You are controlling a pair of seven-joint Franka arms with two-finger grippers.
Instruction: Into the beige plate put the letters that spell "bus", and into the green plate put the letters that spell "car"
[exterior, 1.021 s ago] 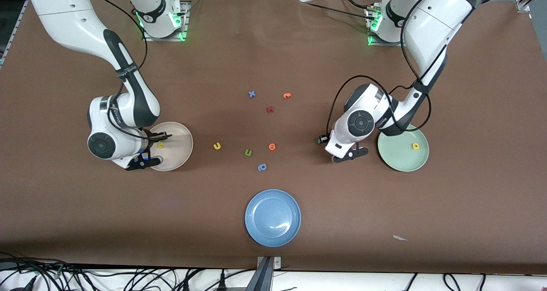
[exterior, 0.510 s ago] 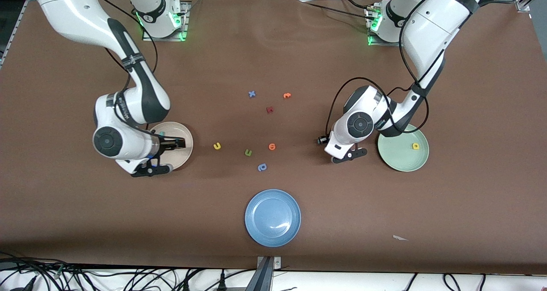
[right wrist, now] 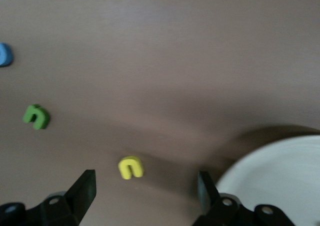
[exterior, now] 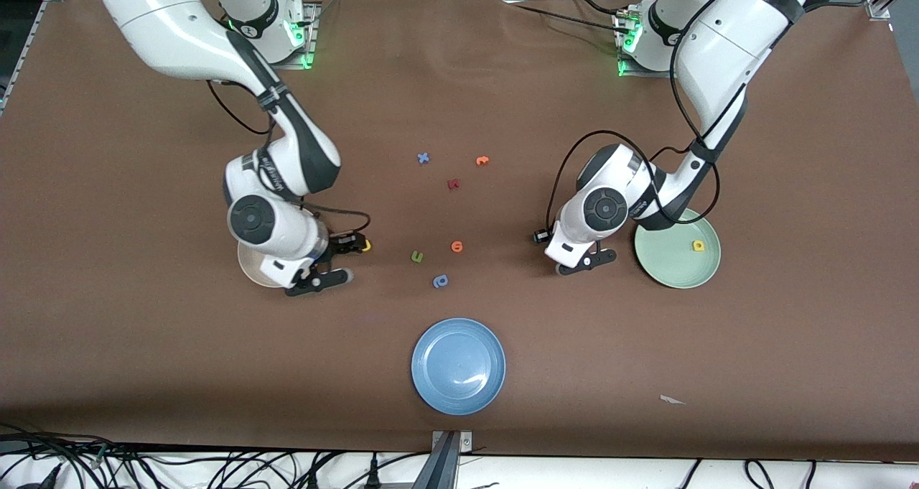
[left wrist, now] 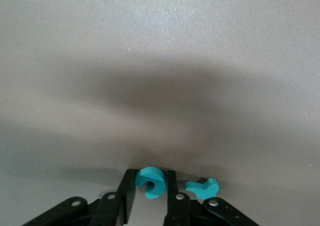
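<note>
My left gripper is shut on a teal "c" low over the table, with a teal "r" lying right beside it. In the front view the left gripper is next to the green plate, which holds a yellow "a"; the hand hides both teal letters there. My right gripper stands open just short of a yellow "u", which lies apart from both fingers. The beige plate is mostly hidden under the right hand, and what lies in it is hidden.
A green "u", an orange letter and a blue round letter lie mid-table. Nearer the bases are a blue "x", an orange letter and a red one. A blue plate sits nearest the front camera.
The right arm left the beige plate and swung toward the yellow "u" with its gripper open. The left gripper stayed beside the green plate and closed on the teal "c".
</note>
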